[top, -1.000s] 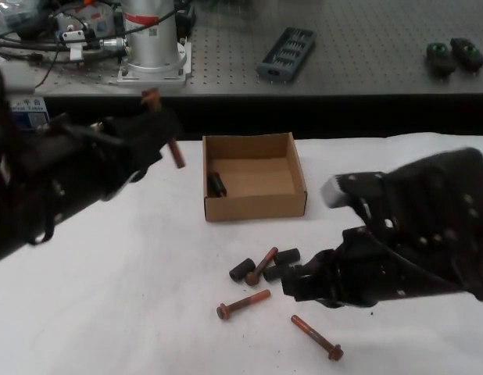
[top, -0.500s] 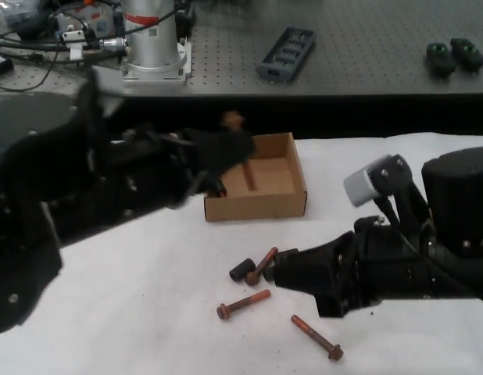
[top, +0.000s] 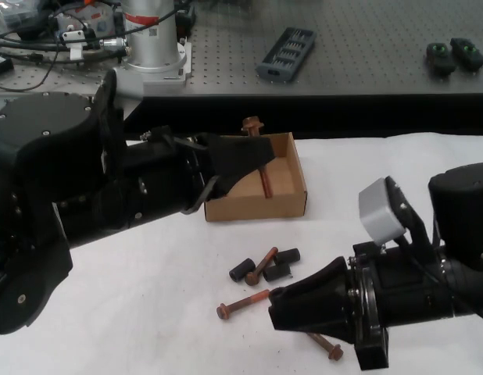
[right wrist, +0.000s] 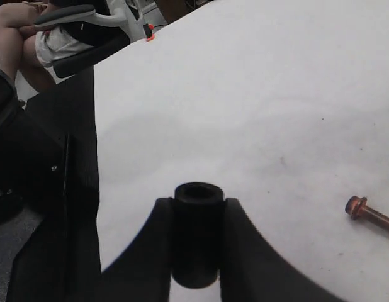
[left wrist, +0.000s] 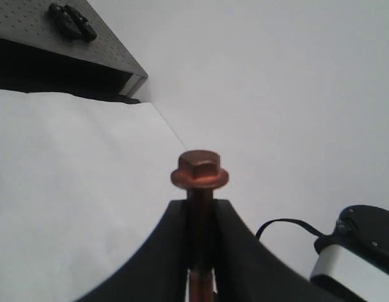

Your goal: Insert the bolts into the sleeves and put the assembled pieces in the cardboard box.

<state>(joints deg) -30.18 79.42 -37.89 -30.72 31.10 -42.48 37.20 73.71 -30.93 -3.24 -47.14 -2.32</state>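
My left gripper (top: 255, 153) is shut on a copper bolt (top: 262, 178) held upright, head up, over the open cardboard box (top: 254, 208). In the left wrist view the bolt's hex head (left wrist: 199, 171) stands just above the fingers (left wrist: 175, 245). Low at the front right, my right gripper (top: 275, 303) is shut on a black sleeve (right wrist: 196, 233) with its open bore facing the camera. On the white cloth lie three loose black sleeves (top: 241, 270) and three loose bolts (top: 243, 303); one bolt (right wrist: 369, 214) lies beyond the right gripper.
The left arm's dark body (top: 62, 195) covers the bench's left side and the box's left part. A raised perforated table (top: 343, 55) with a metal post (top: 152, 39), a blue tray (top: 287, 51) and cables runs along the back.
My left gripper has carried the bolt rightward, from left of the box to above it. My right arm has swung toward the front edge with its sleeve, covering part of the nearest bolt.
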